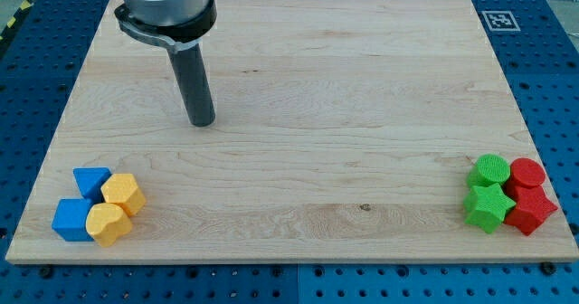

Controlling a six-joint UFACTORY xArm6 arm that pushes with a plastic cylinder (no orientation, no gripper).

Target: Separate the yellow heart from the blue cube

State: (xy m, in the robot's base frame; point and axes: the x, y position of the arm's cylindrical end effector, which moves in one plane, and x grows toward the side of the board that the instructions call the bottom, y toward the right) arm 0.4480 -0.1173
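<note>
The yellow heart (108,223) sits at the view's bottom left, touching the blue cube (71,220) on its left. A yellow hexagon (123,194) lies just above the heart, and a blue triangle (91,182) lies above the cube. The four form one tight cluster. My tip (203,122) is on the board above and to the right of this cluster, well apart from every block.
At the view's bottom right a second cluster holds a green cylinder (492,169), a green star (487,206), a red cylinder (527,172) and a red star (530,210). The wooden board (317,87) has a marker tag (499,20) at its top right corner.
</note>
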